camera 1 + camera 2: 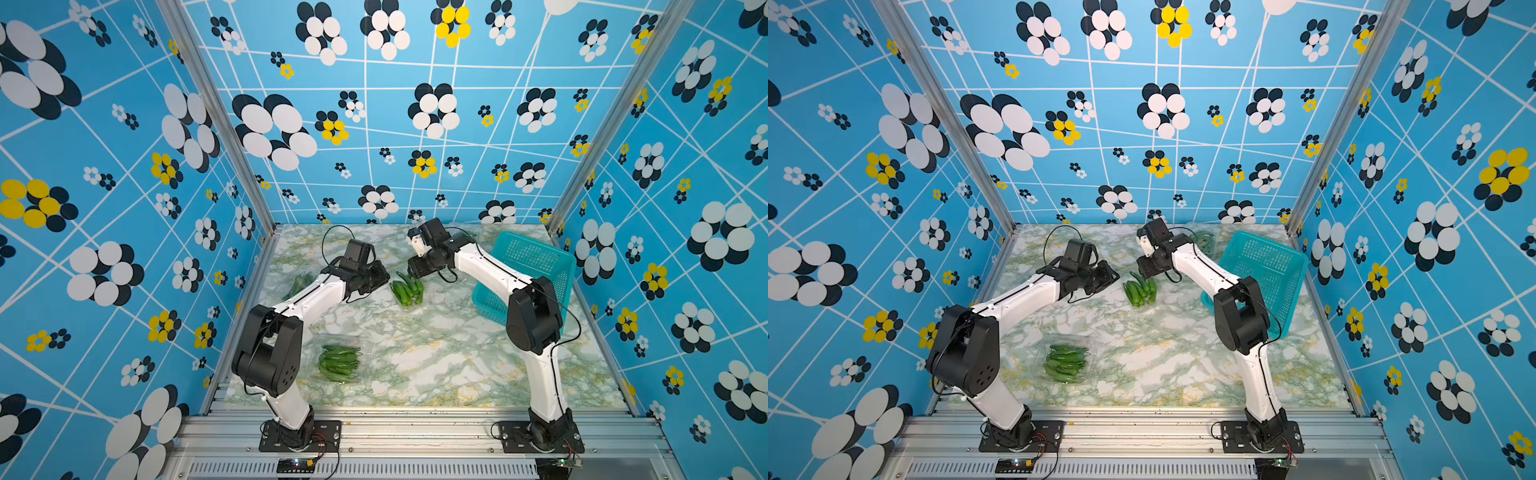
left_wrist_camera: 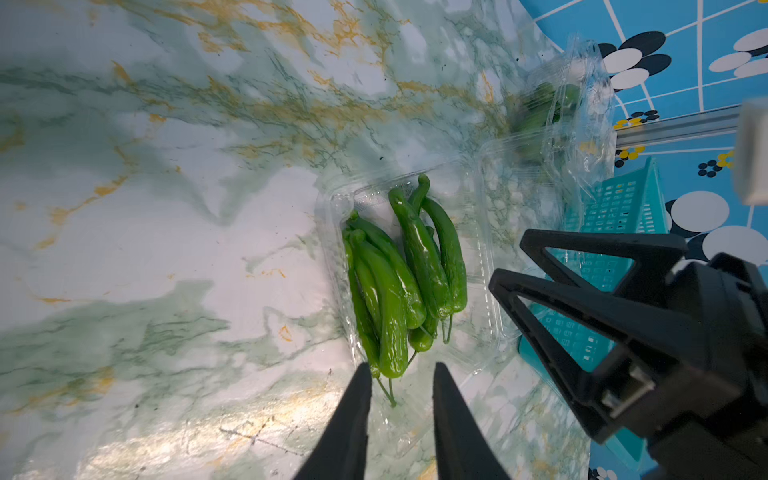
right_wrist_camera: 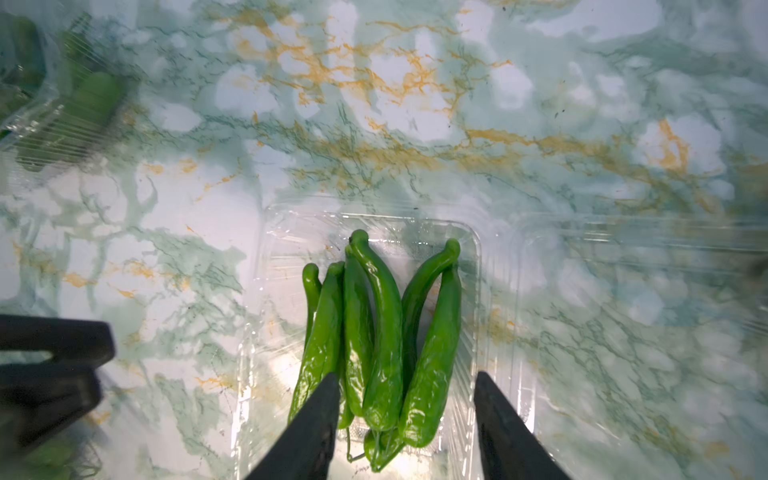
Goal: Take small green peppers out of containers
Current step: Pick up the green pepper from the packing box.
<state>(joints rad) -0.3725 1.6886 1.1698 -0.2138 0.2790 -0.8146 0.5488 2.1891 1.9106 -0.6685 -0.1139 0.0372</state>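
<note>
Several small green peppers (image 1: 407,291) (image 3: 386,340) lie bunched in an open clear container (image 3: 471,237) (image 2: 488,266) at mid-table. My right gripper (image 3: 405,376) (image 1: 413,272) is open just above it, its fingers astride the stem ends; one finger overlaps a pepper, the other stands clear. My left gripper (image 2: 401,370) (image 1: 383,277) faces the same end of the bunch, open by a narrow gap with only thin stems between its tips. More peppers (image 1: 338,361) fill a second clear container (image 1: 353,343) near the front.
A teal basket (image 1: 528,266) stands tilted at the right, behind the right arm. Another clear container with peppers (image 1: 297,284) lies left of the left arm, and one more (image 1: 1204,241) sits at the back beside the basket. Blue patterned walls enclose three sides.
</note>
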